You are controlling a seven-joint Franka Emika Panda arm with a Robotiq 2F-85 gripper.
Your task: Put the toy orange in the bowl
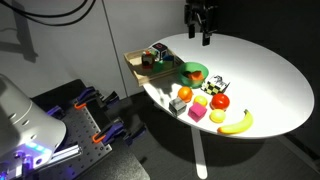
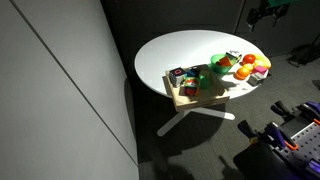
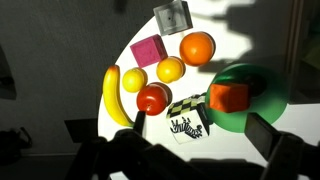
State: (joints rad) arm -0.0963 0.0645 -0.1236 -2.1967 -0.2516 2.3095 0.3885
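White table (image 1: 265, 70) in a dark room; the toy orange (image 3: 197, 47) sits just outside the rim of the bowl (image 3: 265, 85). Probably light, hard, slick and apt to roll, so pinch across its middle. Well above the bowl the gripper (image 1: 201, 32) hovers, jaws spread

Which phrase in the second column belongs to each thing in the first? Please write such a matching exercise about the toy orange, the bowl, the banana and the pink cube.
Column A:
1. toy orange
2. bowl
3. banana
4. pink cube

Column B:
a. holds an orange-red block
b. long, curved, yellow
c. round, lying outside the bowl
d. flat-sided, beside the toy orange

Pairs: 1-c, 2-a, 3-b, 4-d
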